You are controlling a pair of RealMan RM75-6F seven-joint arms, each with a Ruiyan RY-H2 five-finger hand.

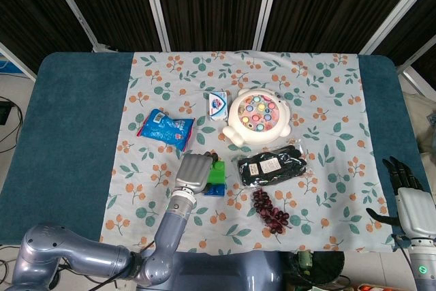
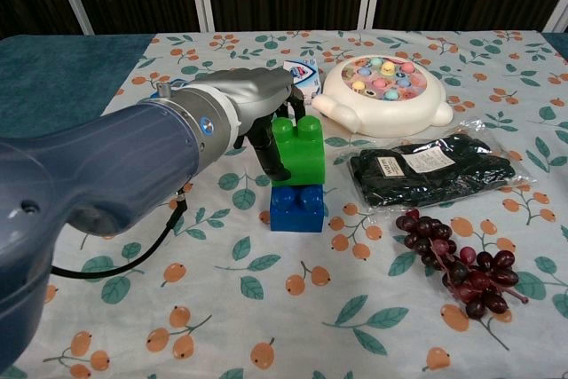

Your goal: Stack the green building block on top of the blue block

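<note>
My left hand [image 2: 253,108] [image 1: 193,172] grips the green block [image 2: 299,150] from its left side. The green block sits over the blue block [image 2: 295,209], its underside at the blue block's top; in the head view only slivers of green block [image 1: 218,171] and blue block [image 1: 216,189] show past the hand. Whether the two blocks are pressed together I cannot tell. My right hand [image 1: 407,195] hangs over the table's front right corner, its fingers spread and holding nothing.
A black packet in clear wrap [image 2: 430,169] and a bunch of dark grapes [image 2: 457,259] lie right of the blocks. Behind them are a white fishing toy [image 2: 383,95] and a small soap box [image 2: 303,77]. A blue snack bag [image 1: 165,128] lies left.
</note>
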